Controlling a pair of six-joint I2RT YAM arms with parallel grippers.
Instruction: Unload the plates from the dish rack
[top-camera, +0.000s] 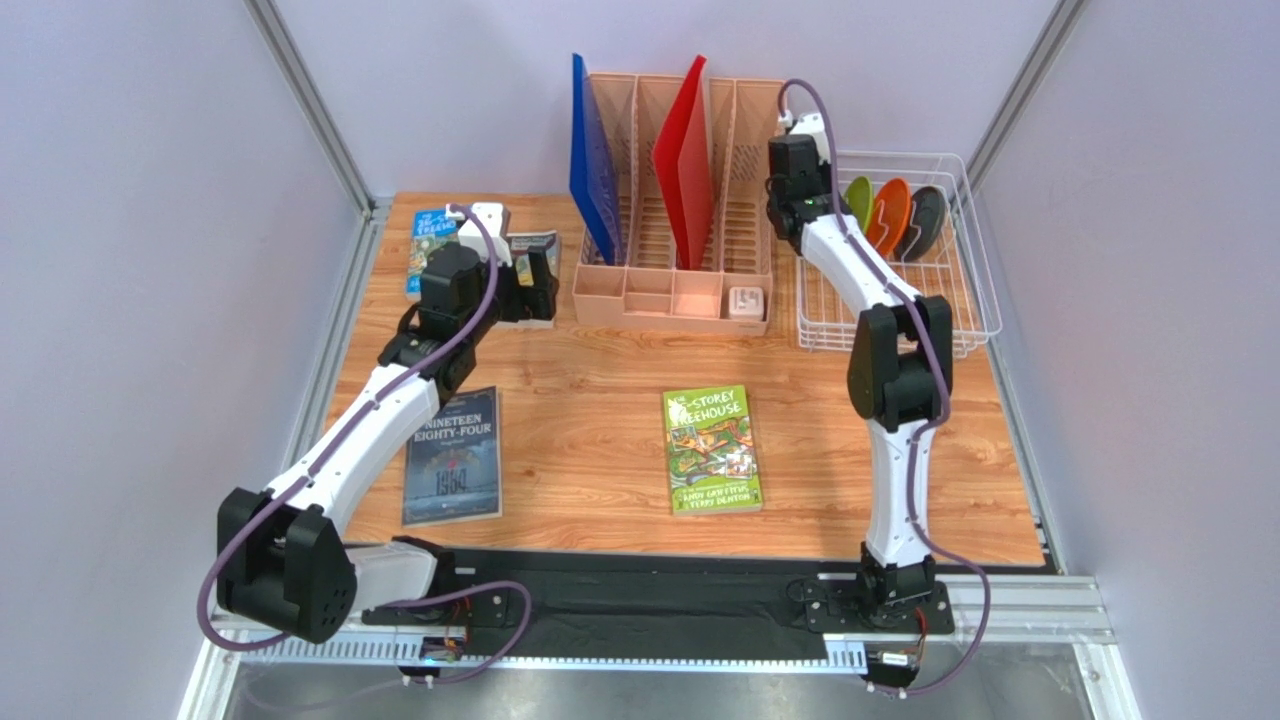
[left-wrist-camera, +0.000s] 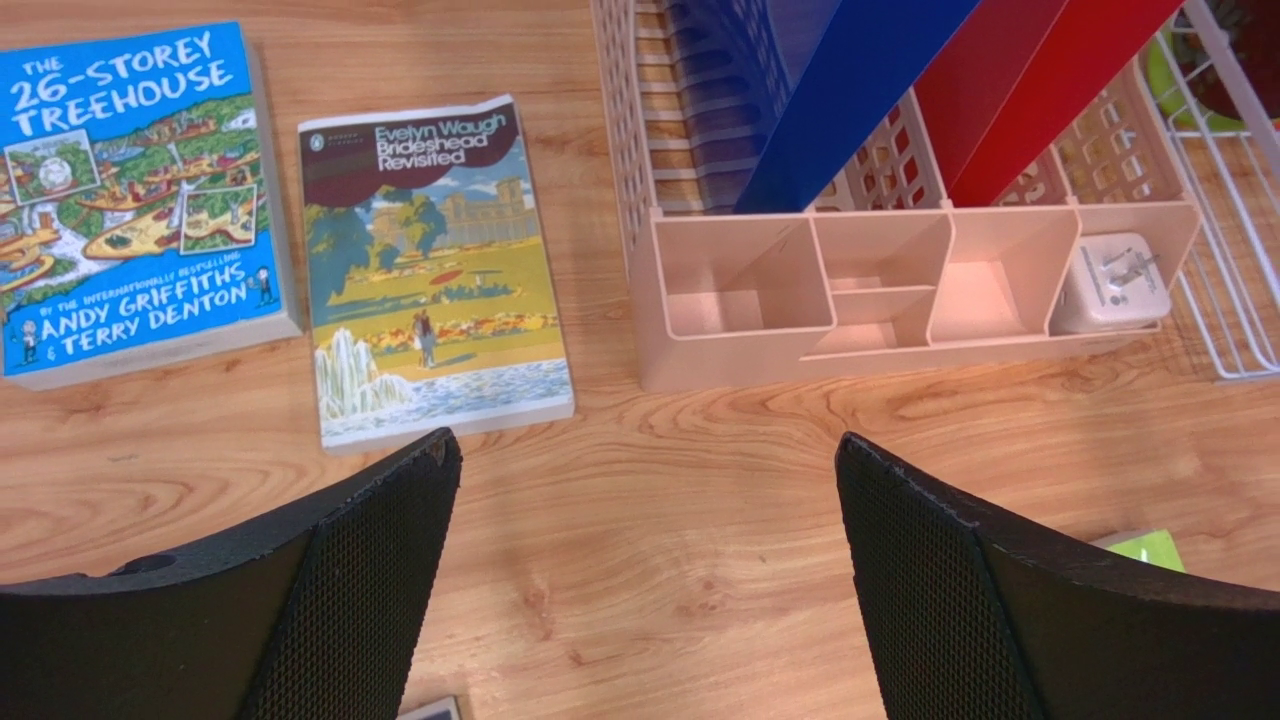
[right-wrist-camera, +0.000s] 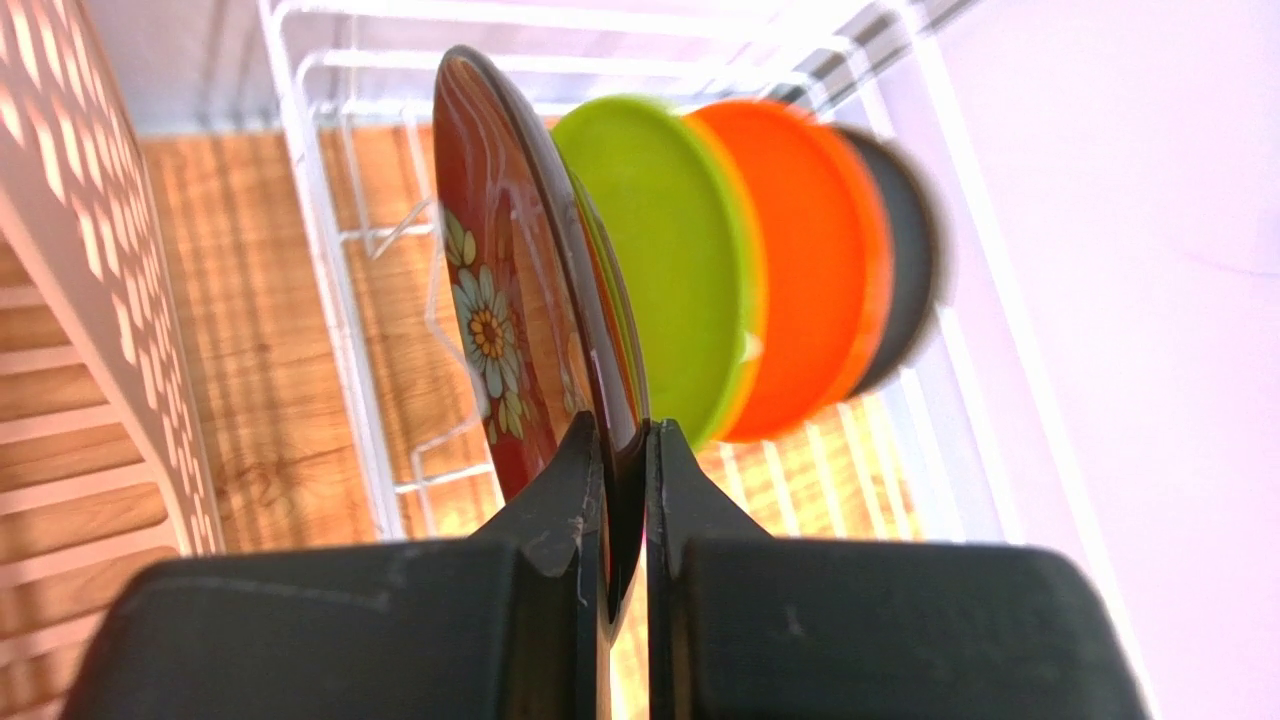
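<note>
Seen from above, the left gripper (top-camera: 526, 285) hangs over the far left of the wooden table (top-camera: 586, 435), just beside a pink file organiser (top-camera: 676, 293) that holds a blue folder (top-camera: 594, 158) and a red folder (top-camera: 688, 150). The right gripper (top-camera: 804, 188) reaches into the left end of the white wire dish rack (top-camera: 969, 308) at the far right corner, where a lime green plate (top-camera: 858, 198), an orange plate (top-camera: 893, 215) and a dark plate (top-camera: 927, 222) stand on edge in a row. Nearer the arm bases lie a dark book lettered "Nineteen Eighty-Four" (top-camera: 454, 455) and a green one lettered "Storey Treehouse" (top-camera: 711, 447), whose number is too small to read. The left wrist camera shows the left fingers (left-wrist-camera: 376, 585) spread wide with nothing between them, above bare wood. Beyond them lie a blue book reading "The 26-Storey Treehouse, Andy Griffiths & Terry Denton" (left-wrist-camera: 135, 195) and a paperback reading "Evelyn Waugh, Brideshead Revisited" (left-wrist-camera: 428, 270). A small white plug (left-wrist-camera: 1112, 278) sits in the organiser's right front compartment. The right wrist camera shows the right fingers (right-wrist-camera: 564, 495) pinched on the rim of a dark red floral plate (right-wrist-camera: 504, 285), which stands upright in the rack just in front of the green, orange and dark plates
</note>
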